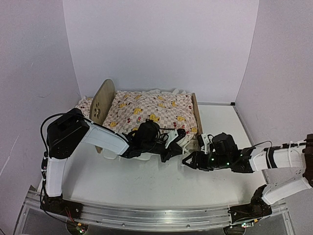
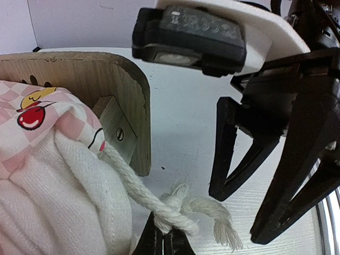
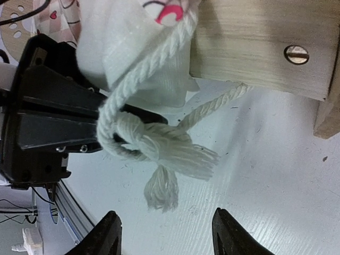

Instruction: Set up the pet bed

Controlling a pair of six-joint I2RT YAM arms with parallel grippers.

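White table (image 1: 146,188), plywood pet bed (image 1: 102,100) under checkered cover (image 1: 156,110), left pincer (image 2: 162,240) pinching cord (image 2: 135,188), right pincer (image 3: 166,213) agape.

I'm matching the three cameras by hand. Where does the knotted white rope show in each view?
Top external: too small to make out; presumably near the plywood footboard, at its near corner.
Left wrist: the knotted white rope is at lower centre, in the left pincer.
Right wrist: it is at the centre, under the board.
Shared landmark: the footboard, also seen in the left wrist view and the right wrist view.
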